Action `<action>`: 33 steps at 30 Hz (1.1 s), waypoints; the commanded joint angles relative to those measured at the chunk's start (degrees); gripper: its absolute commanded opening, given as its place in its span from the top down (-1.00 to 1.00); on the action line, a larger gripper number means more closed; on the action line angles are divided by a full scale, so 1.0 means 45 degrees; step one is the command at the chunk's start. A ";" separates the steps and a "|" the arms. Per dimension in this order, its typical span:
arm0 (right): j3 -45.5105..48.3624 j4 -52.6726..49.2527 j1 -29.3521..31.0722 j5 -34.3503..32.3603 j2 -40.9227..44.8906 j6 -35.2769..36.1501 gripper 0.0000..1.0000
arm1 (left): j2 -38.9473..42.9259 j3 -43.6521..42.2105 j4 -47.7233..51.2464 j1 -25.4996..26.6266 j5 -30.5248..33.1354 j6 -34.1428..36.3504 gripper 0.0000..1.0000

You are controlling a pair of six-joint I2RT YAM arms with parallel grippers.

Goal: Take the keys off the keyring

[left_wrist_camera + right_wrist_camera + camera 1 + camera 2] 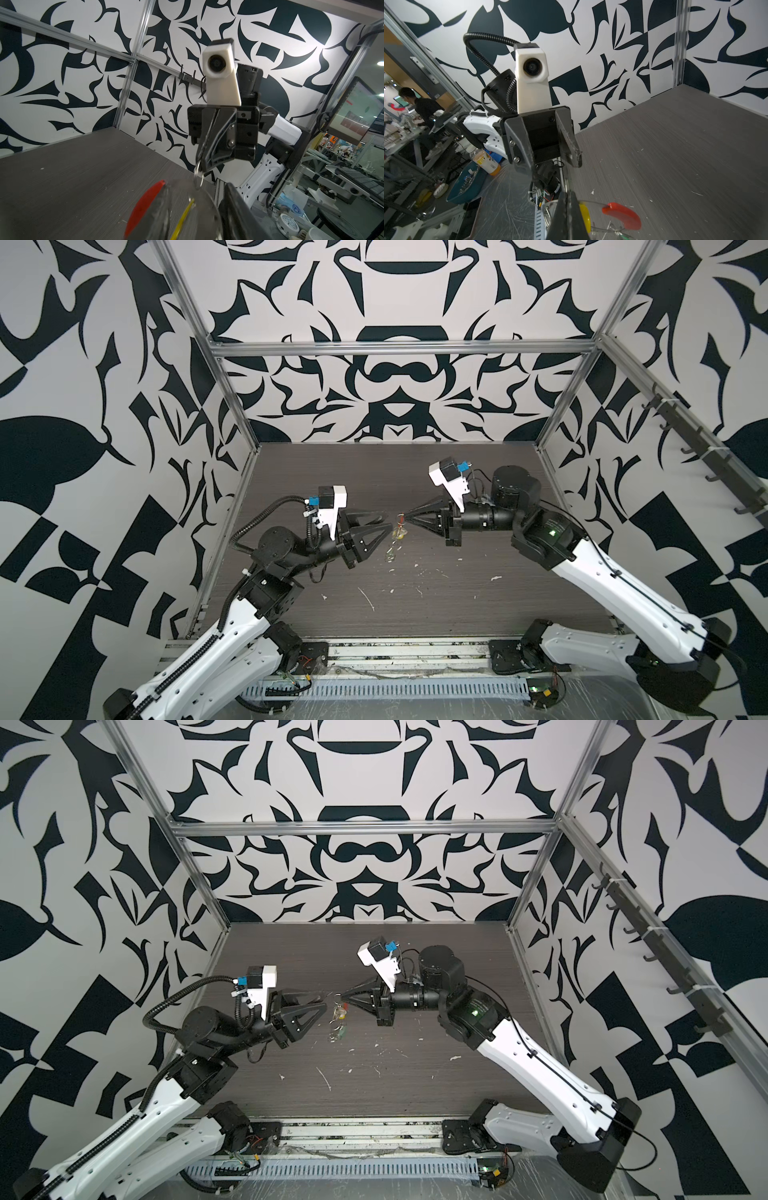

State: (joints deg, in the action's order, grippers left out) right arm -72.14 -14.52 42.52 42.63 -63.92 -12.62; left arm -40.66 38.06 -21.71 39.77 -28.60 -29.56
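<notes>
You're clamping the thin dark-grey hoop keyring with the red plastic segment (pixel 400 524) in your shut right pincer (pixel 407 517), mid-air over the wood-grain desk (pixel 457 605), with the yellow plastic key tag (pixel 585 216) and green plastic key tag (pixel 341 1031) dangling. Your left pincer (pixel 390 520) is hanging half-open beside it. I'd be aiming it at one tag, not the hoop.

keyring (pixel 143 209): blurred, cut by edge | yellow key (pixel 586 218): half hidden (behind right tool (pixel 566 194))

Left arm (pixel 232 622) reaches in from left, forearm angled up, wrist near level; left pincer (pixel 388 521) points right, jaws parted; right arm (pixel 602 572) reaches in from right; right pincer (pixel 405 517) points left, jaws pressed together; tips face each other, small gap between.
</notes>
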 commanded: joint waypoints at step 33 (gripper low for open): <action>-0.4613 -0.7458 0.0957 -0.1525 -0.2064 0.4733 1.00 | -0.2017 0.1993 0.3045 0.0030 -0.2662 0.1247 0.56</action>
State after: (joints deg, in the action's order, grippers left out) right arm -90.19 -49.30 46.30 35.90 -73.43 7.92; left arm -49.63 45.63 -7.64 39.77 -39.16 -24.03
